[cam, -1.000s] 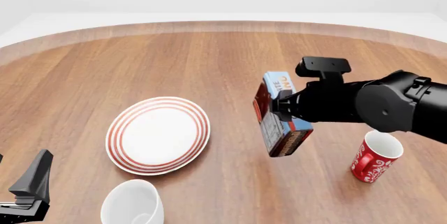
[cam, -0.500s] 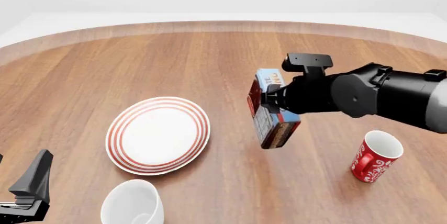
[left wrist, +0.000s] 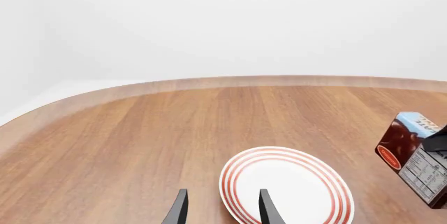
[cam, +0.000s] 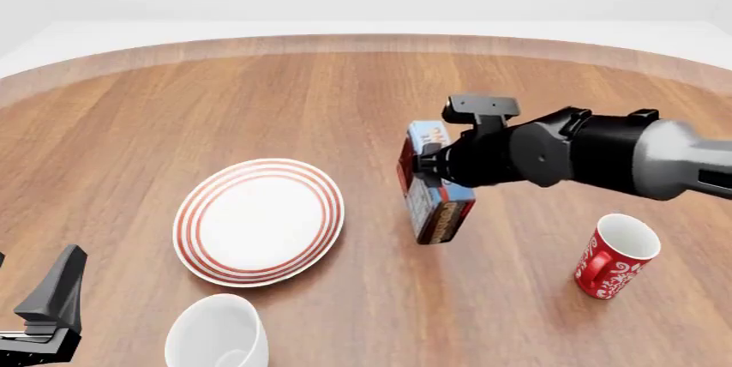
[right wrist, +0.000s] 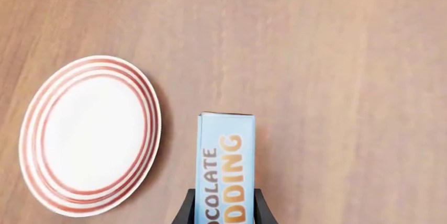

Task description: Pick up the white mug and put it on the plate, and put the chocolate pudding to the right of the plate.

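Table point(cam: 229, 101): wood grain, smooth, low satin sheen. Plate point(cam: 260, 221): white ceramic look, red rings, smooth. White mug point(cam: 218, 333) and red mug point(cam: 615, 255): glossy ceramic look. Pudding carton point(cam: 429, 185): printed cardboard, smooth. Right hand point(right wrist: 221, 211) and left hand point(left wrist: 220, 211): matt black plastic.

Right tool point(right wrist: 221, 211) clamped, left tool point(left wrist: 222, 208) agape

a wooden table point(cam: 286, 101) with a curved far edge (warm brown, grain running near to far) carries three things. the plate point(cam: 260, 220) lies flat left of centre. the white mug point(cam: 218, 333) stands just near of it, at the table's near edge. a red mug point(cam: 613, 255) with white swirls stands well apart, at the right.
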Available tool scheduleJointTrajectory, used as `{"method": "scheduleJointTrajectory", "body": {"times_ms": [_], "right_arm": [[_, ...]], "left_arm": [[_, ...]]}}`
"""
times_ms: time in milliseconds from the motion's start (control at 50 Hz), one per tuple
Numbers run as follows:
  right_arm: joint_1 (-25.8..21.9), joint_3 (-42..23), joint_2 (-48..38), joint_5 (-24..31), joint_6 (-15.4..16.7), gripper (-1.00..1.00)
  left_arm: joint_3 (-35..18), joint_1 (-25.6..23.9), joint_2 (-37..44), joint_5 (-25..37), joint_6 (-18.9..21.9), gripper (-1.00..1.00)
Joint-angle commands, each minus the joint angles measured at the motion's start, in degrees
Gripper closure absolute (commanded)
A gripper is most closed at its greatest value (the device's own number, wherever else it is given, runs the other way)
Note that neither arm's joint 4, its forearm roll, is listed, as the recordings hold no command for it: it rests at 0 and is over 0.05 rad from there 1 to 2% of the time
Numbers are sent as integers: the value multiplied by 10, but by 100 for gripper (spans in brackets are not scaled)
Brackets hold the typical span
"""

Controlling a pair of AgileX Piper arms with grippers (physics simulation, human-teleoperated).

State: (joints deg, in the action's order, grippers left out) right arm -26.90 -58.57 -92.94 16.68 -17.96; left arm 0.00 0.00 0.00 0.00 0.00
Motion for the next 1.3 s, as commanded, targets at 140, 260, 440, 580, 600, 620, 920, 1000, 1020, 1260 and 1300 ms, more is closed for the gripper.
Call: {"method": "scheduleJointTrajectory", "body": {"times_ms": [140, 260, 440, 580, 600, 620, 920, 1000, 1020, 1260, 1300], "right_arm": [[-11, -11, -34, -12, -29, 100], [-14, -9, -37, -14, -28, 100], [-18, -8, -44, -18, -29, 100], [-18, -9, -53, -20, -28, 100], [-21, -9, -55, -21, -29, 100], [-21, -8, -56, -22, -28, 100], [-27, -4, -71, -29, -41, 100], [-28, -5, -75, -29, -39, 100], [-29, -5, -75, -30, -40, 100], [-24, -2, -75, -28, -40, 100], [-26, -1, -74, -29, -45, 100]], "left_arm": [[0, 0, 0, 0, 0, -100], [0, 0, 0, 0, 0, -100], [0, 0, 0, 0, 0, -100], [0, 0, 0, 0, 0, -100], [0, 0, 0, 0, 0, -100], [0, 0, 0, 0, 0, -100], [0, 0, 0, 0, 0, -100], [0, 0, 0, 0, 0, -100], [0, 0, 0, 0, 0, -100], [0, 0, 0, 0, 0, -100], [0, 0, 0, 0, 0, -100]]}}
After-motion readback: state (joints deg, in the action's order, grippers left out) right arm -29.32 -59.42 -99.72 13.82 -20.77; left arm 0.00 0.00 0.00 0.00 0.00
